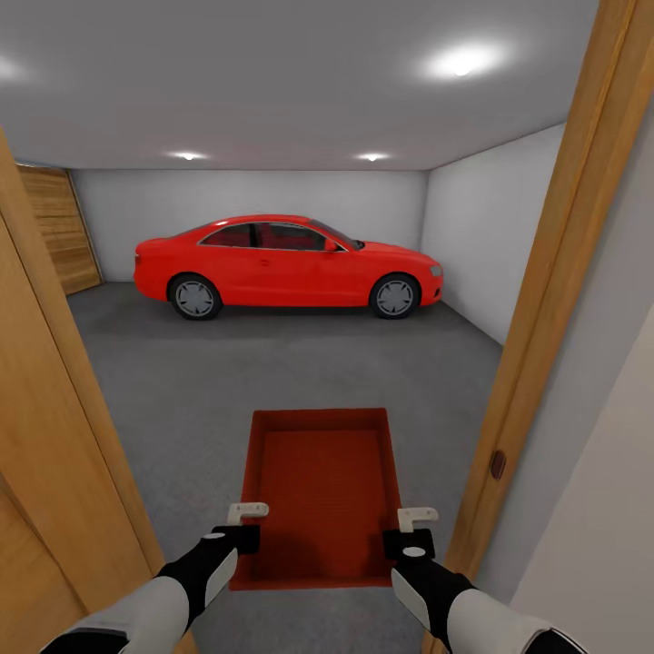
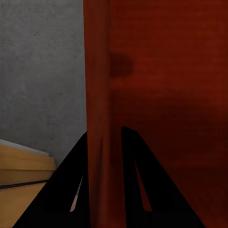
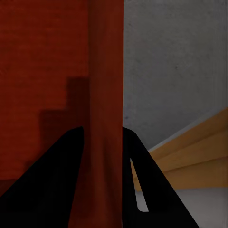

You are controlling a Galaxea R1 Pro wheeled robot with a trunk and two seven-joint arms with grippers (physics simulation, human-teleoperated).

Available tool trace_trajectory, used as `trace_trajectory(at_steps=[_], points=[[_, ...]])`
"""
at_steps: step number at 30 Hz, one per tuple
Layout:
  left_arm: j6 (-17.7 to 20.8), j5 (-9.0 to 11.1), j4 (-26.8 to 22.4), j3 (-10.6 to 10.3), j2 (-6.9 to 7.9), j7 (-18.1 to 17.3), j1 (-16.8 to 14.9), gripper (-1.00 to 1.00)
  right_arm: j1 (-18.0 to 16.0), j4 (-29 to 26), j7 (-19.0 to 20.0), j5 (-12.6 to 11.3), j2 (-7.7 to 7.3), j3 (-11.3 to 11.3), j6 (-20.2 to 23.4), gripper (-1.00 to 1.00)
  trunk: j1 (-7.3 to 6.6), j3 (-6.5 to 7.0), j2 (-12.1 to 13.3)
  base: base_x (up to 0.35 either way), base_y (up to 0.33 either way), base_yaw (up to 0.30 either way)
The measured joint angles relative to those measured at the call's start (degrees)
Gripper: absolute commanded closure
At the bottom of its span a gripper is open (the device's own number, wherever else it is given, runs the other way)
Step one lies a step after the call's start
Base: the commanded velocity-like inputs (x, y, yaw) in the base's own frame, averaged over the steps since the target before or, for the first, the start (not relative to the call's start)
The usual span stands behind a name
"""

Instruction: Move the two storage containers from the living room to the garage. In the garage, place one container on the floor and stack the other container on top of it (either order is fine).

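Observation:
One orange-red storage container [image 1: 322, 490] hangs level in front of me over the garage's dark grey floor [image 1: 227, 363], its open top facing up and nothing inside. My left gripper [image 1: 245, 520] is shut on its left wall and my right gripper [image 1: 414, 525] is shut on its right wall. In the left wrist view the black fingers [image 2: 137, 180] straddle the wall of the container [image 2: 166, 95]. The right wrist view shows the same pinch, fingers [image 3: 61, 180] on either side of the container's wall [image 3: 104, 95]. The second container is out of view.
I stand in a doorway: a light-wood frame post [image 1: 554, 272] rises close on the right and a wooden door [image 1: 36, 409] stands close on the left. A red car [image 1: 286, 263] is parked across the far end. White walls [image 1: 490, 227] enclose the room, with a wooden panel [image 1: 59, 227] back left.

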Motion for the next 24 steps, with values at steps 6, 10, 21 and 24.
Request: trace_trajectory(at_steps=[6,10,21,24], points=[[0.0,1.0,-0.2,-1.3,0.19,0.0,0.0,1.00,0.0,0.5,-0.1,0.2,0.26,-0.4,-0.6,1.00,0.00,0.00,0.0,0.000,0.000,0.000],[0.0,0.1,-0.3,-1.0,-0.05,0.1,0.0,1.00,0.1,0.6,0.0,-2.4,-0.04,1.6,-1.3,1.00,0.00,0.00,0.0,0.000,0.000,0.000],[0.0,-0.2,-0.2,-0.8,-0.05,0.2,0.0,1.00,0.0,0.8,0.0,-5.5,-0.20,4.5,-1.7,1.00,0.00,0.00,0.0,0.000,0.000,0.054],[0.0,0.0,-0.2,-1.0,-0.03,0.2,0.0,1.00,0.0,0.8,0.0,-5.7,-0.20,4.7,-1.7,1.00,0.00,0.01,0.0,0.000,0.000,0.219]])
